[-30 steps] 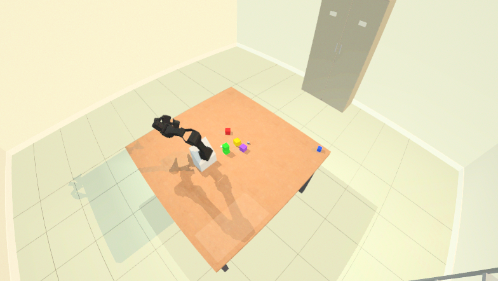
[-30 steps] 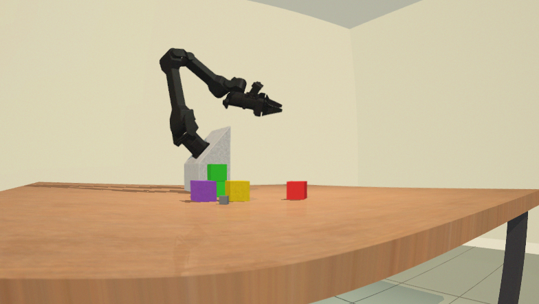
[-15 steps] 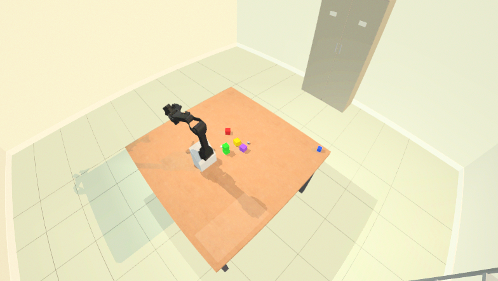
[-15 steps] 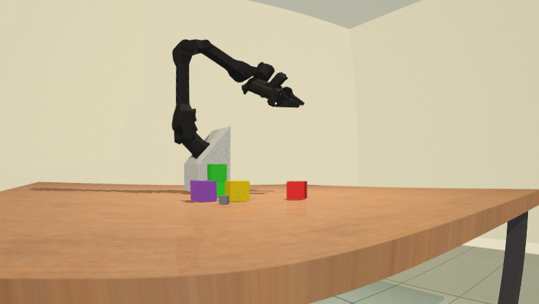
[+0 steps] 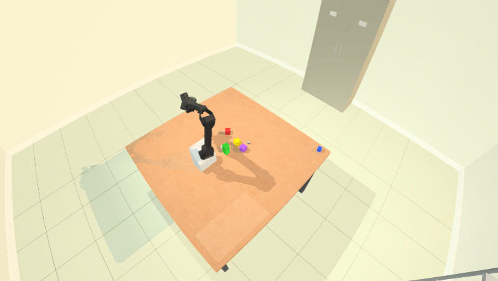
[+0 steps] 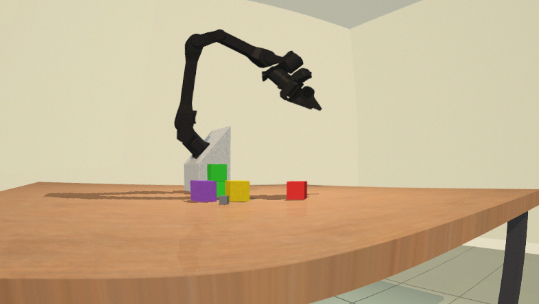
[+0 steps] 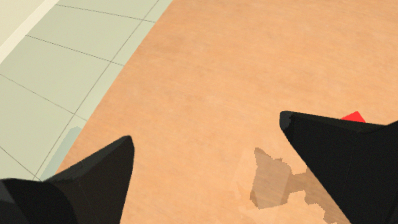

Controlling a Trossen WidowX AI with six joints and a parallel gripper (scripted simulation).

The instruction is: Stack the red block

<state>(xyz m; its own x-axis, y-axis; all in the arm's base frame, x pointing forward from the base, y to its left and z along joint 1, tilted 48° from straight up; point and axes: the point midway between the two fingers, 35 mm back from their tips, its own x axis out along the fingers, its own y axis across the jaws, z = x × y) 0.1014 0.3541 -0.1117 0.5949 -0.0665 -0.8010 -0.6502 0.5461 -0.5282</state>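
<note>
While the gripper [image 6: 310, 101] is held high above the table [image 6: 339, 241], spread wide and empty, the red block [image 6: 296, 190] is seen resting right of the green tower [image 6: 216, 172].

The arm [image 6: 188, 79] is finished in matte black throughout, built of slim rounded links joined by thicker, blocky joints. No cables, screws or markings can be made out on it. It is mounted on a pale grey-white wedge-shaped base [image 6: 216, 150] with a sloped face. The wrist section is made bulkier by stacked dark housings. The tool [image 6: 311, 102] is black as well, and its two fingers are seen as broad, flat, tapering wedges ending in sharp points.
</note>
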